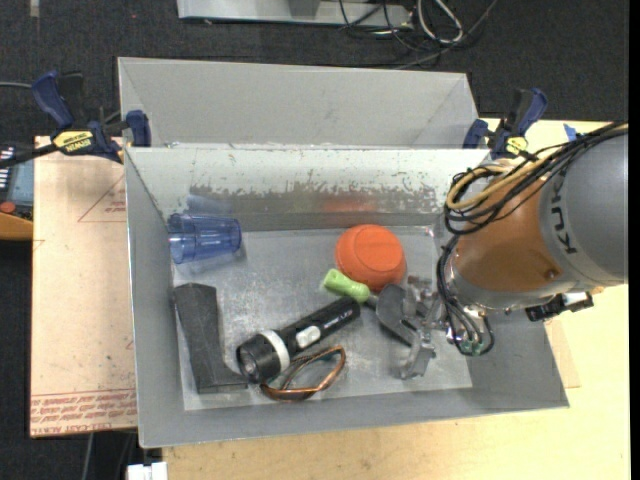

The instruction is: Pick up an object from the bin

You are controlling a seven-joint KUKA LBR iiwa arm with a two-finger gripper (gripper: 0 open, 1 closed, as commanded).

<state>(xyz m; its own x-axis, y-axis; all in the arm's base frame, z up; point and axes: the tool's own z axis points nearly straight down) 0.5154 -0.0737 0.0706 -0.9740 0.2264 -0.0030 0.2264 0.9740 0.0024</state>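
Lying slantwise at the front middle of the bin [300,183], the black flashlight [305,334] has its thin end near the gripper [405,339]. The gripper's fingers stand apart with nothing between them. A green piece [346,286] and an orange ball [370,252] lie just behind.

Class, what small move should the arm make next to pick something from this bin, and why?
Probably ease the gripper toward the black torch: the gripper is over the dark grey head of the green-handled utensil, and the torch's slim end lies close beside it, clear of the orange ball.
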